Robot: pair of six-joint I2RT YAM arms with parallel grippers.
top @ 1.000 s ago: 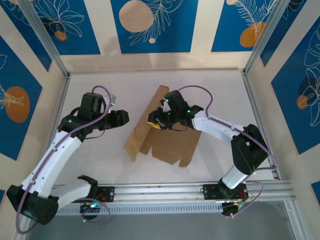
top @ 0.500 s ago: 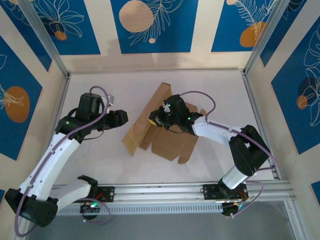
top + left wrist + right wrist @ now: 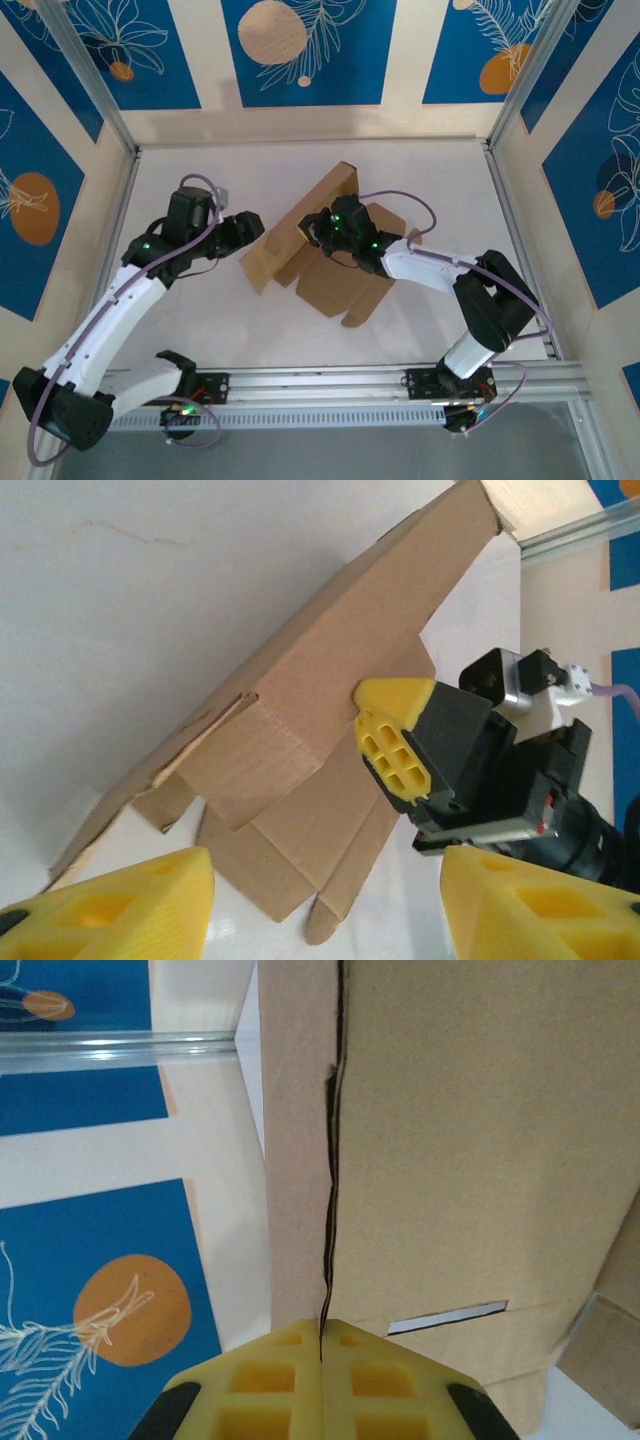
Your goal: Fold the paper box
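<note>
Plain brown cardboard die-cut box (image 3: 345, 285) mid-desk (image 3: 430, 170), one panel raised. Right end effector (image 3: 312, 229) pinched on that panel, far finger hidden behind cardboard. Left end effector (image 3: 254, 227) spread wide, empty, just beside the box; fingertips cropped in wrist view.

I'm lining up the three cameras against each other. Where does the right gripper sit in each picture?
Top external: the right gripper is at centre, at the raised panel of the paper box.
Left wrist: right of centre, yellow fingertip against that panel.
Right wrist: bottom centre, yellow fingers shut together at the panel's edge.
Shared landmark: the brown paper box.
</note>
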